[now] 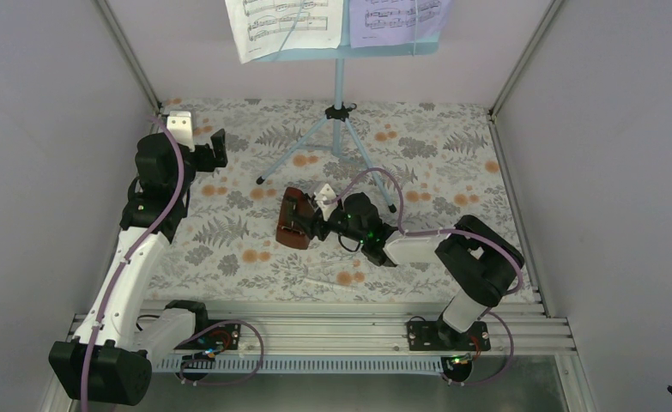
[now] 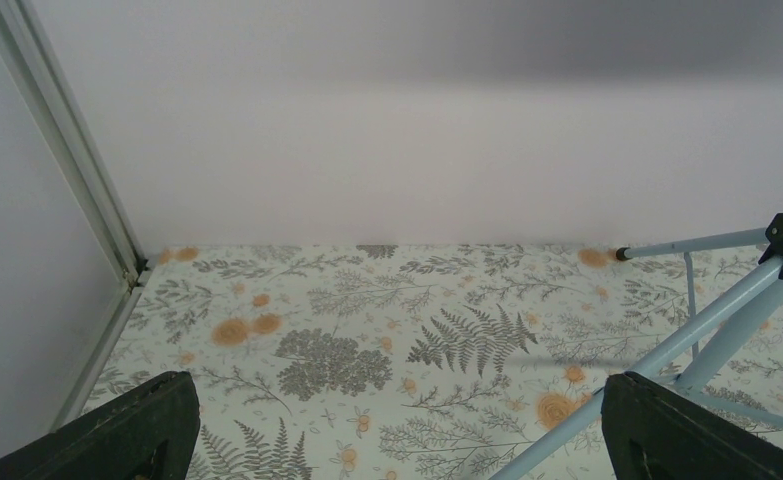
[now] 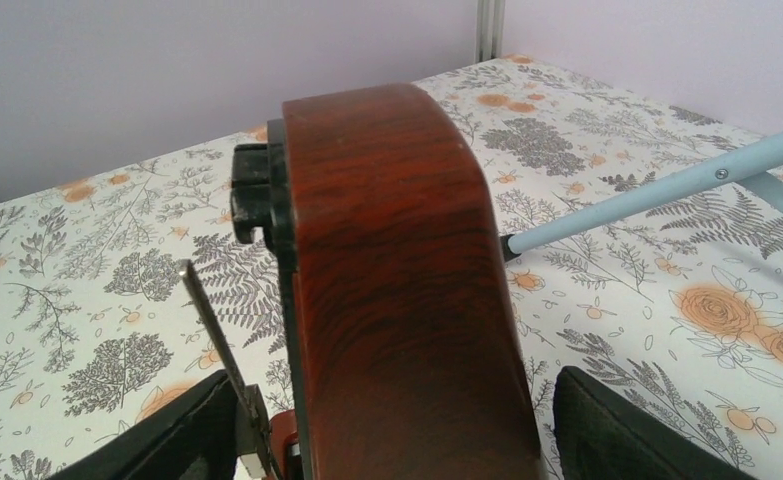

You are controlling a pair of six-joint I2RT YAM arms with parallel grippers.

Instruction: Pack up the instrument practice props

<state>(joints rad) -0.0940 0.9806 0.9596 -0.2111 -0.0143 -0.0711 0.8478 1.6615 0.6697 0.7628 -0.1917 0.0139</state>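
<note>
The right tool (image 1: pixel 311 225) reaches in from the right at mid-counter and is part-way closed. Its two black fingers (image 3: pixel 647 435) stand on either side of the metronome (image 3: pixel 397 260) and grip it from both sides, so it is grasped. The metronome is held between them above the counter (image 1: pixel 229 249). Its casing is glossy reddish-brown with dark wood grain, rounded along the edge facing the wrist camera, and has a black fitting on its left face. A thin grey metal rod (image 3: pixel 212 320) leans beside that face, just inside the left finger.

The counter is covered with a cloth printed with grey ferns and orange flowers.

Further back on the left, the left tool (image 1: pixel 214 150) hovers fully released, with only cloth between its fingers, well apart from the metronome.

Behind the metronome stands the stand (image 1: pixel 339 86), a slim pale-blue tube on three splayed legs joined by a black hub, one foot near the right tool. At the far wall its desk carries a white page (image 1: pixel 285 26) and a lavender page (image 1: pixel 396 19), side by side, both printed with staves.
</note>
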